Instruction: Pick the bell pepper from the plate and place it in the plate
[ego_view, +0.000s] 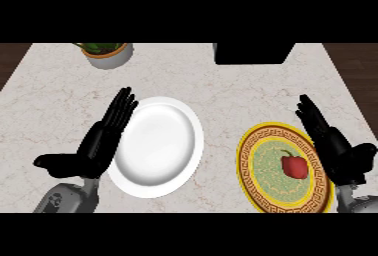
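A red bell pepper (294, 165) lies on the yellow patterned plate (260, 172) at the right of the counter. A plain white plate (156, 145) sits to its left, with nothing on it. My right hand (332, 142) is at the patterned plate's right rim, fingers straight and pointing away from me, open, a little right of the pepper and not touching it. My left hand (102, 137) rests open along the white plate's left edge, thumb out to the left.
A potted plant (107, 52) stands at the back left of the marble counter (221, 95). A black box-like object (253, 52) stands at the back, right of centre. Dark wood floor shows past both side edges of the counter.
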